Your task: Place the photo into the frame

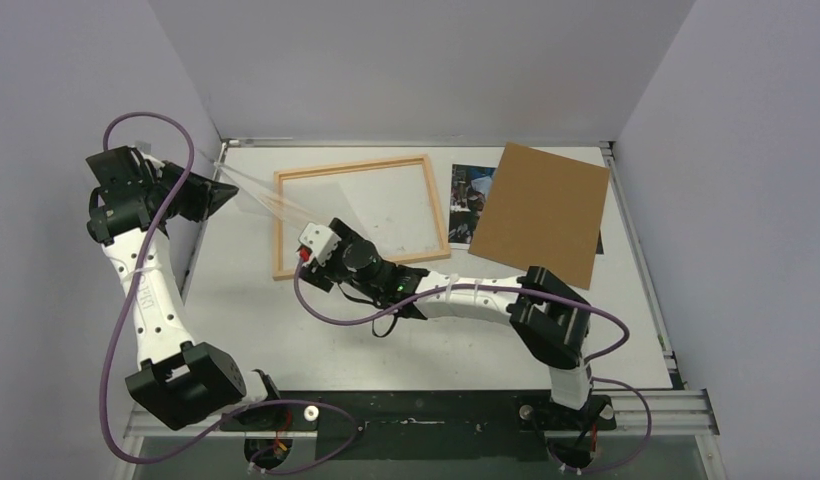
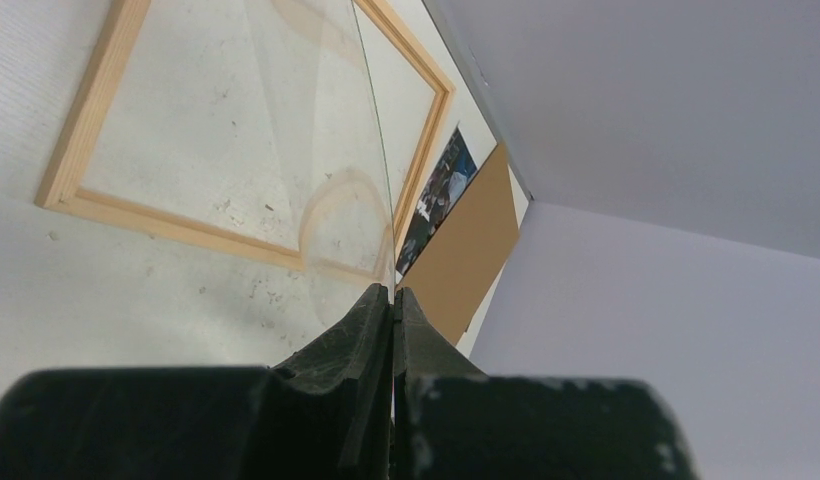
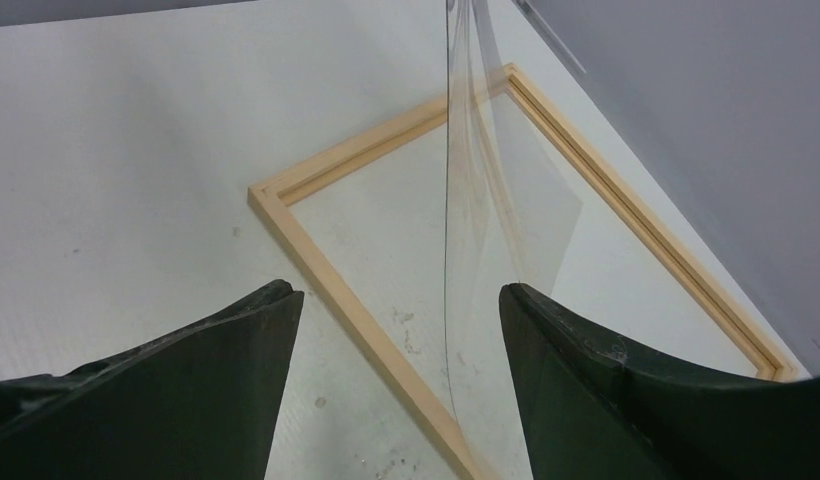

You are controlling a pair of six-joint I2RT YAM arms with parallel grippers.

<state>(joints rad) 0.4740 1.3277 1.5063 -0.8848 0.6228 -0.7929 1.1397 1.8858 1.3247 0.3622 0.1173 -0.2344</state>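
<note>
Left gripper (image 2: 394,295) is pressed shut on one edge of a clear plastic sheet (image 1: 261,195), holding it up off the white table (image 1: 246,320) at the far left. The sheet slants down and to the right, over the left end of the frame (image 1: 361,165). The right gripper (image 3: 396,290) hangs over the frame's near left corner with its black fingers (image 3: 236,330) spread wide. The sheet's free edge stands upright in the gap between them, nearer one finger, and I can't tell whether it touches. The light-wood frame lies flat on the table with bare tabletop showing inside its rails. The photo (image 1: 468,190) lies just right of the frame, outside it. Most of it is covered by the brown backing board (image 1: 541,210) lying on top at a slant.
</note>
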